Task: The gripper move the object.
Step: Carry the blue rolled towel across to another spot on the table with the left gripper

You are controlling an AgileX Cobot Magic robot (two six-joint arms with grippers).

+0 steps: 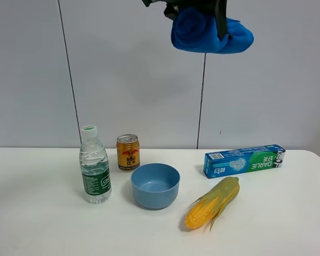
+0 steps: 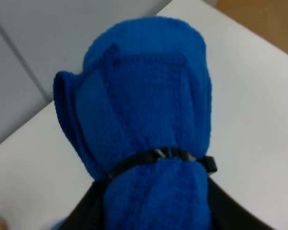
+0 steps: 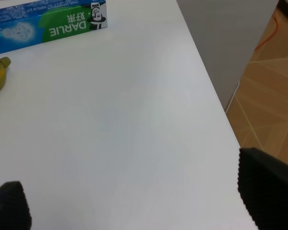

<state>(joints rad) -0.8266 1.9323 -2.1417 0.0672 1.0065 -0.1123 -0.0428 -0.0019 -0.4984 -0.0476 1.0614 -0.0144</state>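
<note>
Entries, clocked in the high view from the blue bowl (image 1: pixel 154 198) as dial centre.

- Water bottle (image 1: pixel 95 172): 9 o'clock, upright, capped, near the bowl but apart.
- Drink can (image 1: pixel 128 152): 11 o'clock, upright, behind the bowl.
- Blue bowl: dial centre, upright, apparently nothing inside.
- Blue towel (image 1: pixel 210 34): the task's thing. Rolled, cinched by a black strap (image 2: pixel 158 157). 1 o'clock, high in the air, well clear of the white table (image 1: pixel 37 229).
- Left gripper (image 2: pixel 158 218): clamped on the towel's strapped middle, fingers mostly hidden by cloth.
- Corn cob (image 1: pixel 213 202): 4 o'clock, lying on its side.
- Toothpaste box (image 1: pixel 244 160): 2 o'clock, lying flat.
- Right gripper (image 3: pixel 139 196): jaws wide apart, nothing between. Over bare table near its right edge, roughly 3 o'clock.
- Step in hand, as judged: carry phase, towel lifted and not yet set down.
- Next move, as judged: calls for a bare landing spot, a descent clear of bowl and corn, then release. Destination not given by the task.
</note>
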